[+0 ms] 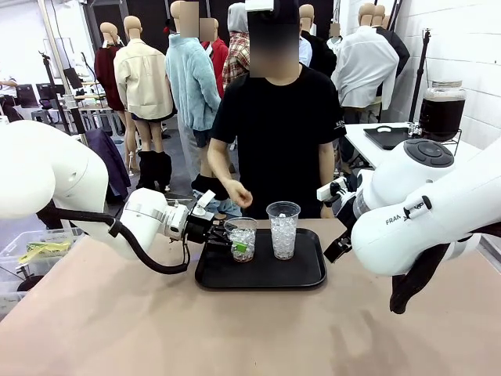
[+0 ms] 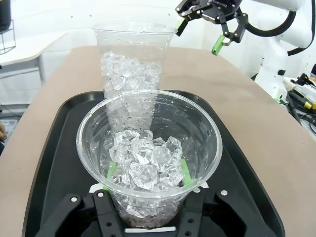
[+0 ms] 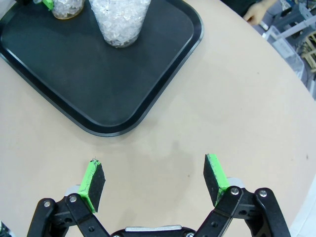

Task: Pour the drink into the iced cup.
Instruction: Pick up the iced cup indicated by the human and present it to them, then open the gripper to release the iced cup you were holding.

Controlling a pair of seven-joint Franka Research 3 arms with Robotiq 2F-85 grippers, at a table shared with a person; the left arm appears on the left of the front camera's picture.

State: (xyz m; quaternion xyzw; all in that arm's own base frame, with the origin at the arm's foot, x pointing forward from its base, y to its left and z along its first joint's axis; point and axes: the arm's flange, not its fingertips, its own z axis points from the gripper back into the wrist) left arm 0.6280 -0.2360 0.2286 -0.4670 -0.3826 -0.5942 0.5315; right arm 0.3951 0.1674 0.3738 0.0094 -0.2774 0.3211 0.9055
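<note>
In the front view, the left gripper [image 1: 239,246] is clenched around a short clear plastic cup of ice [image 1: 243,233] at the left edge of the black rectangular tray [image 1: 305,272]. A tall clear iced cup [image 1: 282,229] stands beside it at mid-tray. In the left wrist view, a little brownish drink [image 2: 148,216] lies at the short cup's bottom. In the right wrist view, the right gripper [image 3: 155,180] hangs released over the tan table [image 3: 237,98], just off a tray corner.

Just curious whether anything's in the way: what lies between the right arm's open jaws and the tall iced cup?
Only bare table, then bare black tray, as the right wrist view shows.
</note>
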